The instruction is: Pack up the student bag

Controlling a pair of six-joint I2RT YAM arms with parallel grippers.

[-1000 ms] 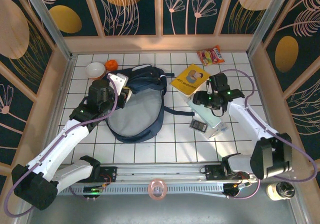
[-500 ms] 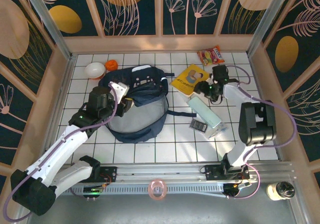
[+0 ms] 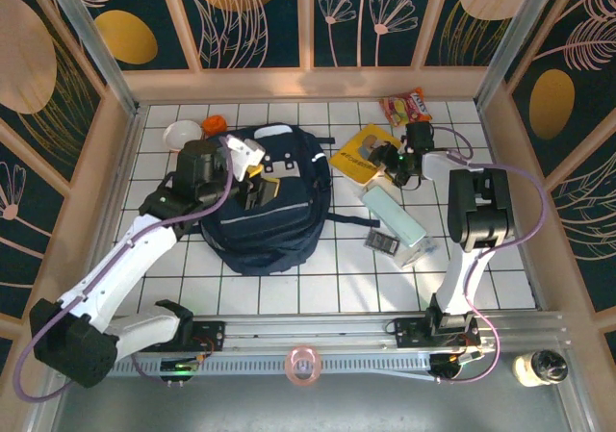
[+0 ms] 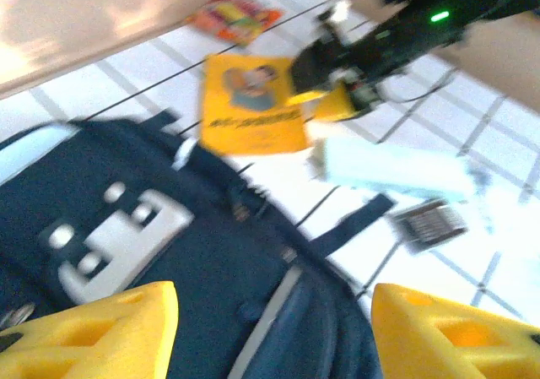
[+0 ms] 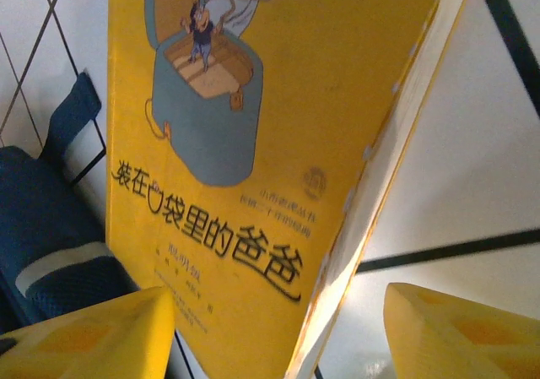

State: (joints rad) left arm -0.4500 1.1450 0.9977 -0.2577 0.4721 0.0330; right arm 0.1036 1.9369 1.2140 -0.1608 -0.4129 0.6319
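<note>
While the student bag (image 3: 274, 222) lies flat on the white tiled table (image 3: 327, 278), left of centre and with its grey-white patch (image 4: 126, 235) toward the far end, the left gripper (image 3: 255, 180) hangs over its upper part. From the left wrist camera the two yellow fingers (image 4: 93, 328) stand wide apart with nothing between them, the navy fabric lying below them. Two dark straps trail off the bag's right side across the tiles.

To the right of the bag a yellow book (image 3: 361, 153) lies at an angle, cover up, with a cartoon figure and black lettering on it. The right gripper (image 3: 387, 161) sits at the book's right edge. In the right wrist view its pincer is spread wide, one yellow pad (image 5: 84, 328) over the cover and the other beyond the page edge, so the book's long edge runs between them; whether either pad touches the book I cannot tell.

Just in front of the book lies a mint-green box (image 3: 397, 216), and a small dark object (image 3: 382, 242) rests beside its near end. A red and yellow snack packet (image 3: 406, 107) lies by the far wall, behind the book. At the far left stand a white bowl (image 3: 181, 136) and an orange object (image 3: 214, 124), close together, near the bag's top corner
</note>
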